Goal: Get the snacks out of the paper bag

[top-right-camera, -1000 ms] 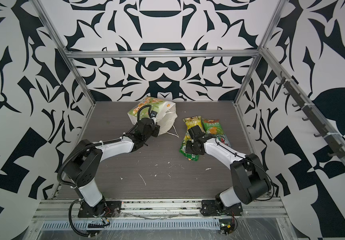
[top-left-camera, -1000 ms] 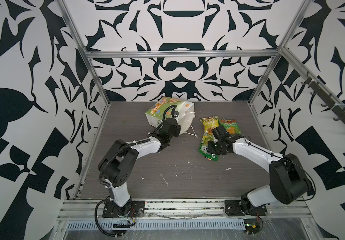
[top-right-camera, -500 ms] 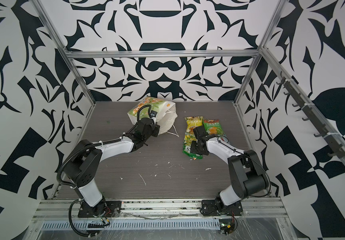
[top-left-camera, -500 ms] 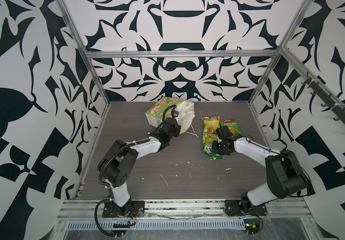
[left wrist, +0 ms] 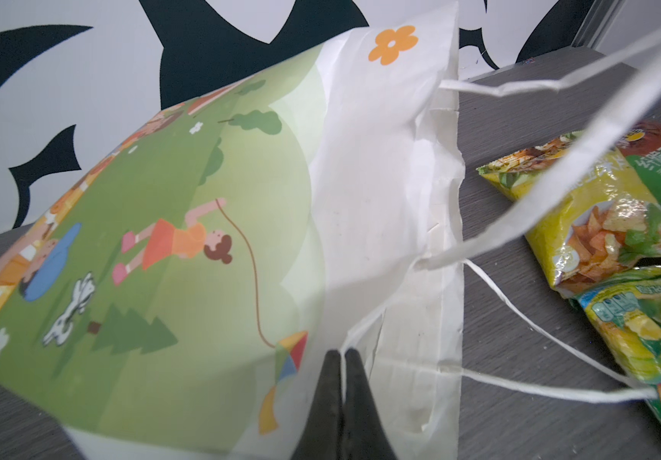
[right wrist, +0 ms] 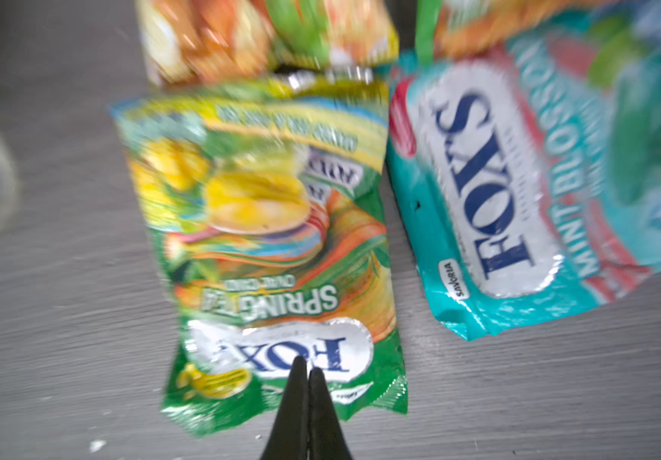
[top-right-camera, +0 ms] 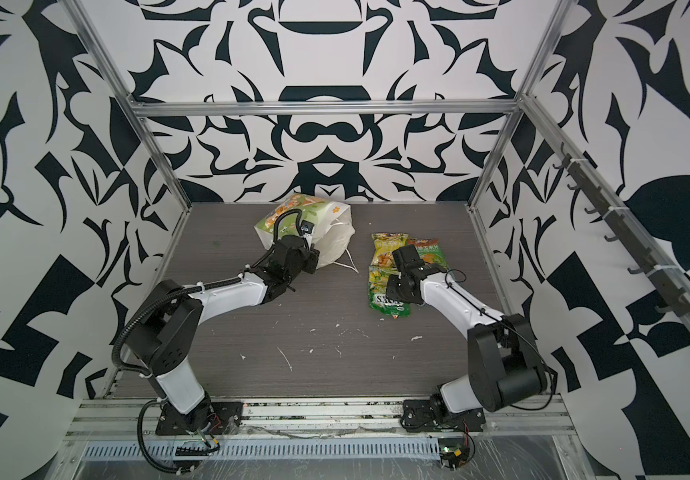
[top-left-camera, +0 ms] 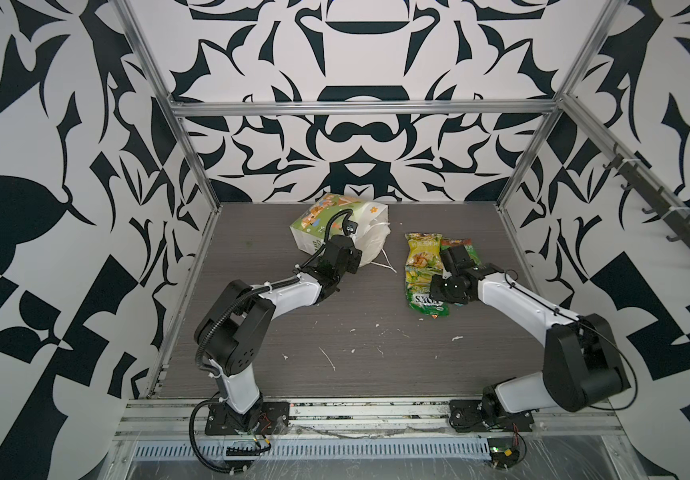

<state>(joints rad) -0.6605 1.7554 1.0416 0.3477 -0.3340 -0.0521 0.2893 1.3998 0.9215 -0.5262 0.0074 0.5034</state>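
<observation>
A white paper carrier bag (top-left-camera: pixel 337 216), its light-green face printed with cartoon children and flowers, lies on its side at the back of a dark grey wood-grain worktop (top-left-camera: pixel 335 332). Its open mouth and white cord handles (left wrist: pixel 540 384) face right, towards the snacks. The left tool (left wrist: pixel 343 354) sits at the bag's white mouth edge with its 2 black fingers pressed together. A thin white cord shows at the tips, but whether it is pinched cannot be told.

Near the bag's mouth, 4 glossy packets lie out on the worktop. A yellow-green crisp packet (top-left-camera: pixel 420 253) and a green packet with a red top (top-left-camera: pixel 470 251) sit side by side at the back. A green FOX'S packet (right wrist: pixel 265 247) lies just in front of the crisp packet, with a teal FOX'S packet (right wrist: pixel 520 191) beside it. The right tool (right wrist: pixel 307 364) has its fingers closed together, tips over the green FOX'S packet's white label.
</observation>
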